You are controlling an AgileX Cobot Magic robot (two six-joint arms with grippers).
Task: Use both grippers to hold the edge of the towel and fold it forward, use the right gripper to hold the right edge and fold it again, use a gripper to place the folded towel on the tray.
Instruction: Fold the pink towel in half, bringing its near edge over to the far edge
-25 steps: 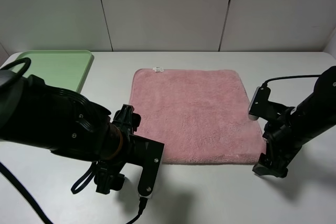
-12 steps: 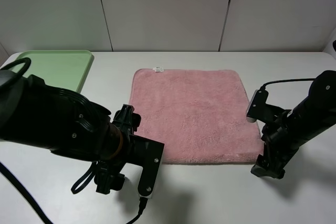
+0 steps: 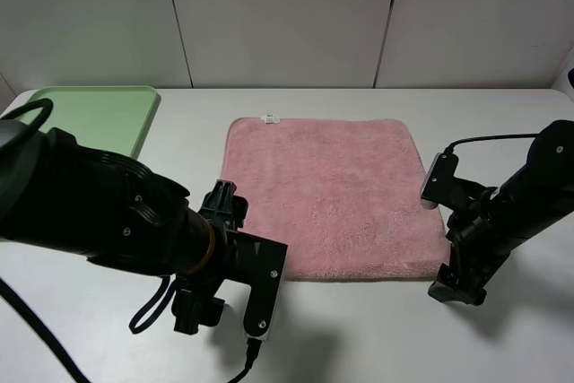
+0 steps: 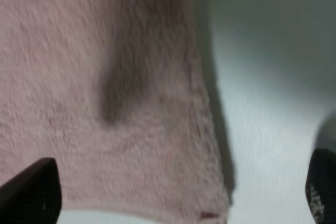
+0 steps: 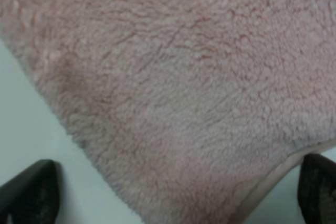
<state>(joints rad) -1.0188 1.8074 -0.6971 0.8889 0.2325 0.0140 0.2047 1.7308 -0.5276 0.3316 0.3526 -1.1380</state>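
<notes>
The left gripper (image 4: 177,192) had its fingers (image 4: 31,190) spread wide. They straddled the near left corner of the towel (image 3: 327,195), with nothing pinched between them. One tip sat over the pile and the other over the bare table (image 3: 377,338) just off the towel's side. I couldn't tell whether either tip touched the cloth.

The right gripper (image 5: 173,192) was also fully spread. Its dark fingers (image 5: 29,190) flanked the towel's near right corner and held nothing. The edge of the towel (image 3: 359,274) ran between the two grippers along the near side, and I saw its hem as a thin, slightly darker border at that corner.

The towel lay flat and unfolded on the table, a square of fluffy dusty-pink terry. A small white label (image 3: 268,118) sat on its far edge near the left corner.

At the towel's near left, the bulky black-shelled arm with the orange ring (image 3: 208,244) hid part of the table and overlapped the towel's left border in my high view. At its near right, the slimmer jointed arm carried a pale grey box (image 3: 437,179) just beside the towel's right edge.

The tray (image 3: 94,114) was smooth light-green plastic with rounded corners and a low rim. It lay well apart from the towel, off its far left corner, and held nothing I could see. Pale wall panels (image 3: 278,15) stood behind the towel's far side.
</notes>
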